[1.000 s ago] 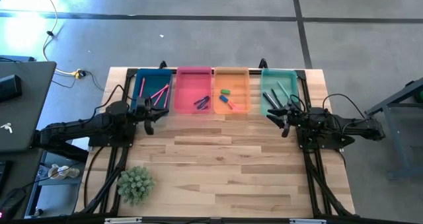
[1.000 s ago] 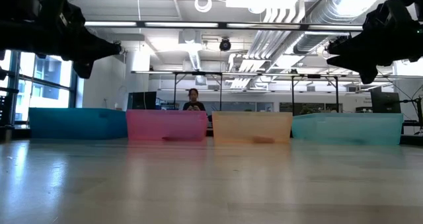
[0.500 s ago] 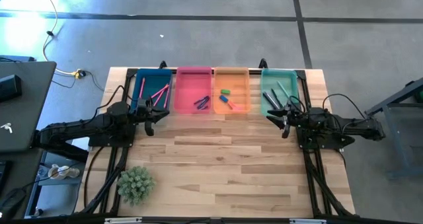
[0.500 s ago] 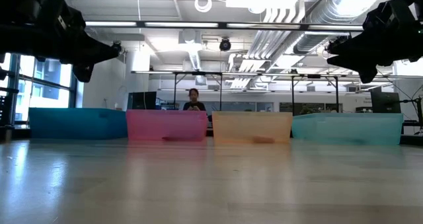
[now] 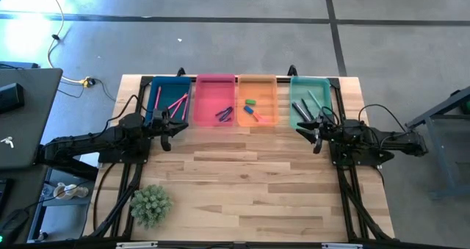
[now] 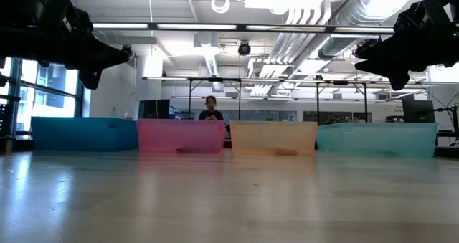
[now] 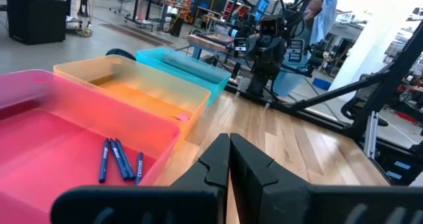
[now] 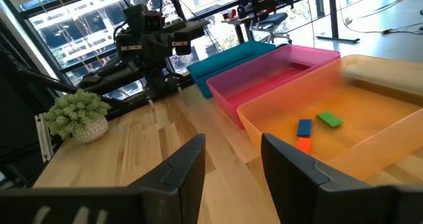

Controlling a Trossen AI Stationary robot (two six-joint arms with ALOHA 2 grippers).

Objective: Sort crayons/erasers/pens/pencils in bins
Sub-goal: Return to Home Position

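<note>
Four bins stand in a row along the table's far edge: dark blue [image 5: 170,100], pink [image 5: 215,100], orange [image 5: 257,100] and teal [image 5: 310,100]. The orange bin holds four erasers: green [image 8: 328,119], blue [image 8: 304,127], red and pink [image 8: 303,143]. Blue crayons [image 7: 119,161] lie in the pink bin, pink sticks [image 5: 175,102] in the blue bin, dark sticks [image 5: 301,109] in the teal bin. My left gripper [image 5: 176,124] hangs shut and level above the table in front of the blue bin. My right gripper [image 5: 305,130] hangs open in front of the teal bin, nothing between its fingers [image 8: 192,164].
A small potted plant [image 5: 150,203] stands near the table's front left corner. A laptop [image 5: 22,117] sits on a stand left of the table. The wooden tabletop [image 5: 250,183] stretches in front of the bins. In the low view a person [image 6: 209,108] shows far behind the bins.
</note>
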